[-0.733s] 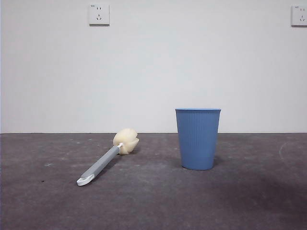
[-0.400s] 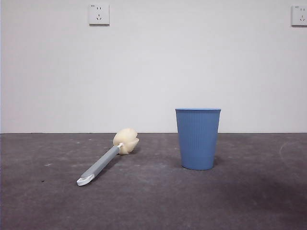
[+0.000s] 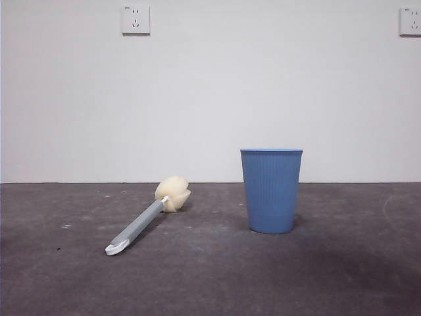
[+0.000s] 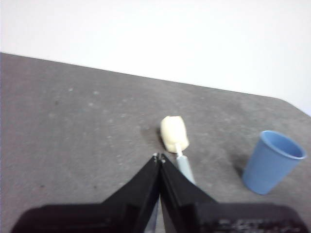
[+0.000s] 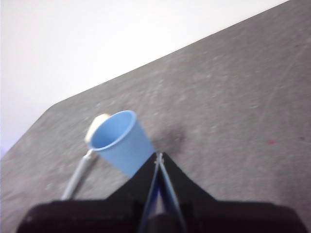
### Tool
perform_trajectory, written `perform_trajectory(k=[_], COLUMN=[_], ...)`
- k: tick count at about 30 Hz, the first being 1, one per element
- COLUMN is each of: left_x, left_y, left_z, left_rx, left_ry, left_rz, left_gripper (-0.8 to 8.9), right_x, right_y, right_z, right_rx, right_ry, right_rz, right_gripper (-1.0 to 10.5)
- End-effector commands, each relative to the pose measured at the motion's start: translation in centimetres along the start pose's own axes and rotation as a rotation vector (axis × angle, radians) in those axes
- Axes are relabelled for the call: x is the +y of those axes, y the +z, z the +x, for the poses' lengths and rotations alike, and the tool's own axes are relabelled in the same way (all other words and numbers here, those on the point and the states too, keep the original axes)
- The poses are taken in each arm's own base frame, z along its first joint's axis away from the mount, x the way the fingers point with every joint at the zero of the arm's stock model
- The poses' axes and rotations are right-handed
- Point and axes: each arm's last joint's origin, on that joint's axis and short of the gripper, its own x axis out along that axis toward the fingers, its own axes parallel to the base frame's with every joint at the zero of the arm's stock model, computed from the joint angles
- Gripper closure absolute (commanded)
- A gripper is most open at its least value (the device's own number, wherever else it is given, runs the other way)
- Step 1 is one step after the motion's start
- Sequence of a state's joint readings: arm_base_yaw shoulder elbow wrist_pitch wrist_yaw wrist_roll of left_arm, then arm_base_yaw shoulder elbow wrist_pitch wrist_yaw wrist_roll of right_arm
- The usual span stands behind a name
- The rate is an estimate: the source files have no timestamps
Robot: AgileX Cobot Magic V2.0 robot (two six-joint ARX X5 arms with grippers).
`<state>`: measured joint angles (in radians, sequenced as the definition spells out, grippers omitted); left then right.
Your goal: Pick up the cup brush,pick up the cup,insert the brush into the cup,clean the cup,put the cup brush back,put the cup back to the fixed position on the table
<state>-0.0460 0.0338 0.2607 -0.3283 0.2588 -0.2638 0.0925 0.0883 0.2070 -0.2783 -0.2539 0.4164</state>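
**Nothing's budged yet, both arms just lining up**

So across the last second the front camera shows zero change: brush and cup sit exactly where they were, no arm in that view at all. I read that as the task being right at the start, nothing picked up.

Going left to right: the left gripper (image 4: 159, 156) has its jaws pressed together, tips touching, holding nothing. The cup brush (image 3: 146, 217) lies flat on the table (image 3: 329, 276) just ahead of those tips, handle running toward them, sponge head at the far end. The cup (image 3: 271, 190) stands upright, off to the side and well apart from that gripper.

The right gripper (image 5: 160, 155) is closed too, empty, with the cup just ahead of its tips and the brush beyond it.

My guess: both grippers need to open before either grab can happen.
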Motion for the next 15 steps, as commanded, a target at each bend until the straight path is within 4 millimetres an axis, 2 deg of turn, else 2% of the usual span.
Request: perform_trajectory(k=[1,8,15], left_x=[-0.6,-2.0,-2.9], left_y=[1.3,4.4,6.5], left_z=[-0.5,-1.1,-1.0], left_rx=[0.028,0.192,0.381], left_ry=[-0.021,-0.135,-0.257], left_rz=[-0.012,-0.008,0.017], left_gripper=[8.21,8.21,8.21], right_x=[1.1,3.8,5.8], right_y=[1.6,6.1,9.7], right_z=[-0.4,-1.4,-2.4], right_rx=[0.037,0.250,0.485], right_ry=[0.054,0.168,0.171], right_rz=[-0.005,-0.110,-0.224], right_gripper=[9.6,9.6,9.6])
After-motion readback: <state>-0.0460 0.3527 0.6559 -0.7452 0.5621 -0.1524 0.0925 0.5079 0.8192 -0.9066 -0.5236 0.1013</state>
